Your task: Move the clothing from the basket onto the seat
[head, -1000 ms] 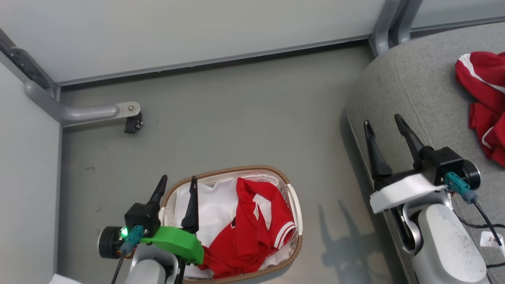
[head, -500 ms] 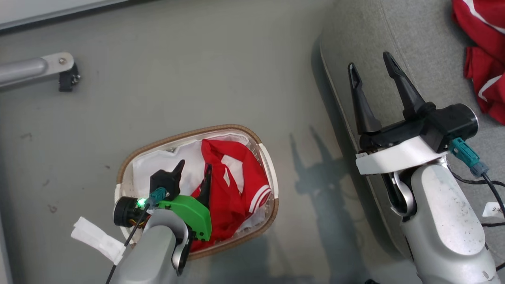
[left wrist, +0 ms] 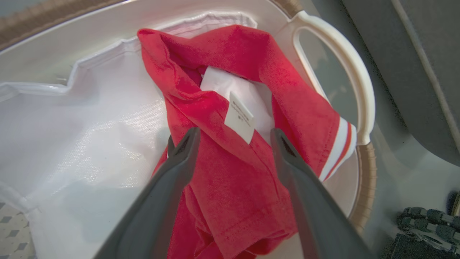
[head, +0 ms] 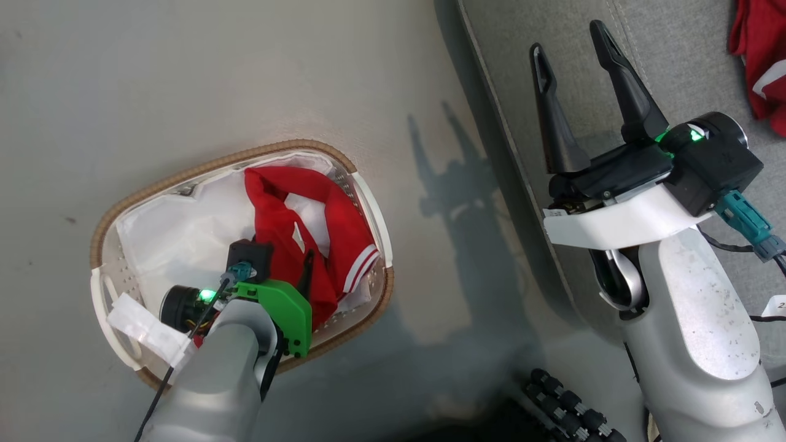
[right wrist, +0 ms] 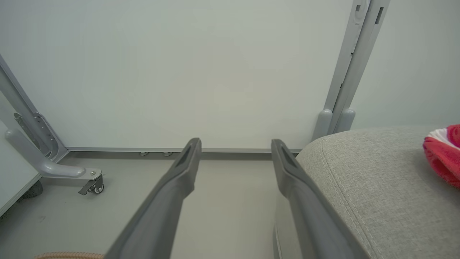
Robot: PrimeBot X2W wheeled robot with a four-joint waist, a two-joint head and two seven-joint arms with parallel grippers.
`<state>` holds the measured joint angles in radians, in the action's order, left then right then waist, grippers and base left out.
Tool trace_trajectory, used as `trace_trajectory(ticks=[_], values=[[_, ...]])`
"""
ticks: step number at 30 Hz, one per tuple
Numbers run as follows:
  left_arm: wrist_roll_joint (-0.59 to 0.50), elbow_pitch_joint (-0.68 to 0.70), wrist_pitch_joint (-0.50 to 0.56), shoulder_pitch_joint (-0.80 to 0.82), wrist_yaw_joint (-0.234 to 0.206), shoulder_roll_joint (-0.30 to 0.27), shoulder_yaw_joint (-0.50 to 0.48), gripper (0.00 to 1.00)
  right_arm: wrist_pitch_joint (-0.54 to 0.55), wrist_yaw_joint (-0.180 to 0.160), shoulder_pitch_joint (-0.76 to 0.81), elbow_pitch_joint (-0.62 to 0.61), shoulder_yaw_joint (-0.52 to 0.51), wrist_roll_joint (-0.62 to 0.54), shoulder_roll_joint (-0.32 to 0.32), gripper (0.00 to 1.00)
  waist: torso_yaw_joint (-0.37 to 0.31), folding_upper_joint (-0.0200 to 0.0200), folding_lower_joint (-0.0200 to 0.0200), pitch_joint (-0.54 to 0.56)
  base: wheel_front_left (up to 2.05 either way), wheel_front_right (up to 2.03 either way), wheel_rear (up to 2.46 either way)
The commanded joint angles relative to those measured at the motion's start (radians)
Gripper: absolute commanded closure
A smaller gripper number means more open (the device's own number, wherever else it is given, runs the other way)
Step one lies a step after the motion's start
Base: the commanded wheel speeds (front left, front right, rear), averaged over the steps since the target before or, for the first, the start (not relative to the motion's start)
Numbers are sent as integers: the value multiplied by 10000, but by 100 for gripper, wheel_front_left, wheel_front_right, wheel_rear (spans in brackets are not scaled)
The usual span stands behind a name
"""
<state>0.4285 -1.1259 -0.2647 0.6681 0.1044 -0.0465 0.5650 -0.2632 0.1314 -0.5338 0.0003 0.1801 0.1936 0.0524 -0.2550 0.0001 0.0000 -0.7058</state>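
A red garment (left wrist: 230, 180) with white stripes at one cuff lies crumpled in the right-hand half of the basket (head: 184, 169). Its lower folds are cut off at the bottom of the left wrist view and are partly covered by the arm in the head view. A small white tag (left wrist: 240, 120) stands up from the neck opening, its print too small to read. The rest of the basket holds just its white liner (head: 178, 239), bare and wrinkled. The left gripper (left wrist: 235, 133) reaches down into the basket with its jaws spread wide, one finger on each side of a fold below the tag. Whether the tips press into the cloth cannot be told. From the head only one of its fingers (head: 305, 270) is visible, the other hidden behind the wrist. A second red piece (head: 758, 67) lies on the grey seat (head: 675, 73), sliced off by the right edge so that its shape is unclear. The right gripper (head: 568, 40) hangs over the seat's near edge, jaws wide apart and holding nothing. A dark ridged object (head: 571, 408) at the bottom edge is hard to make out.
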Motion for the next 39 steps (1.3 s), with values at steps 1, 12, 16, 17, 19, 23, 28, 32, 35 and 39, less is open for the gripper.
trace_trajectory(ticks=[1, 12, 16, 17, 19, 23, 28, 32, 35, 39], values=[[94, -210, 87, 294, 23, -79, 131, 0, -24, -14, -148, -57, 28, -11, -10, 0, -515, -1, 0, -788, 0, 0, 0], [1107, -975, 615, 547, 193, -75, 758, 51, -24, -14, -269, 95, 1, -178, -8, 0, -530, -1, 0, -982, 0, 0, 0], [1365, -832, 368, 486, 228, -73, 1073, 100, -24, -14, -239, 246, -105, -218, 0, 0, -355, -1, 0, -652, 0, 0, 0], [1432, -814, 317, 447, 233, -76, 1114, 100, -24, -14, -216, 284, -122, -225, 0, 0, -310, -1, 0, -548, 0, 0, 0], [1576, -718, 210, 332, 245, -72, 1251, 100, -24, -14, -142, 365, -141, -238, 1, 0, -192, -1, 0, -258, 0, 0, 0], [1780, -420, 46, 31, 249, -67, 1446, 100, -24, -14, 94, 576, -202, -268, 6, 0, 86, -1, 0, 532, 0, 0, 0], [1559, 826, -13, -399, -91, -59, 1072, 100, -24, -14, 570, 877, -390, -361, 10, 0, 601, -1, 0, 1776, 0, 0, 0], [1008, 2020, -9, -1082, -247, -58, 478, 100, -24, -14, 1099, 1070, -559, -439, 8, 0, 1089, -1, 0, 2749, 0, 0, 0], [608, 2946, -9, -1526, -258, -50, 48, 100, -24, -14, 1464, 1220, -681, -489, 15, 0, 1395, -1, 0, 3404, 0, 0, 0], [34, 4192, -10, -2038, -188, -54, -378, 100, -24, -14, 1907, 1369, -795, -513, 11, 0, 1732, -1, 0, 4031, 0, 0, 0]])
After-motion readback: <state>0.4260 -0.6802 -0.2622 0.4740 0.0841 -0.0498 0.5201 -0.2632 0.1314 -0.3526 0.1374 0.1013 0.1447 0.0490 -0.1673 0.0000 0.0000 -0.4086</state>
